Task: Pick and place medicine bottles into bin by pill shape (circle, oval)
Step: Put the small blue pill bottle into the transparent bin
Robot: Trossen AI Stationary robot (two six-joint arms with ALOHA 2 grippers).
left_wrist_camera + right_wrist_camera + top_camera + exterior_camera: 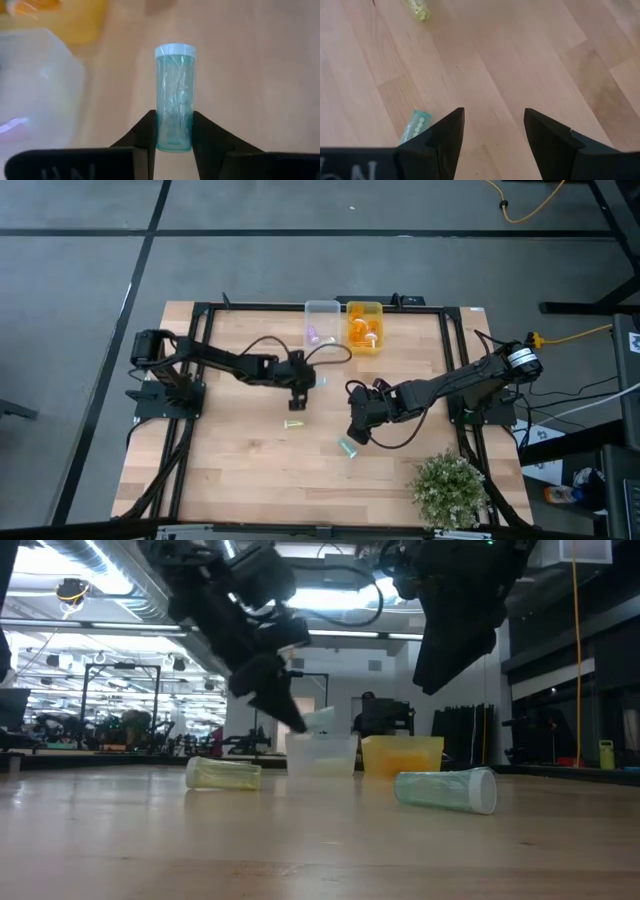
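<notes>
Left hand [173, 131] is clamped on a teal bottle [174, 95], long axis running straight out from the fingers, with the clear bin [322, 322] just ahead. Right hand [493, 132], fingers apart (empty), hovers just beside the other teal bottle [415, 126] lying on the table [240, 470].

Potted plant [449, 489] – table [240, 470] corner

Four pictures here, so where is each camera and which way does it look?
High: overhead, straight down on table, both arms.
Low: table height, looking level toward the bins; arms hang from above.
Left wrist: past left gripper holding a teal bottle.
Right wrist: past open right gripper at tabletop.
Shared: lying teal bottle.
</notes>
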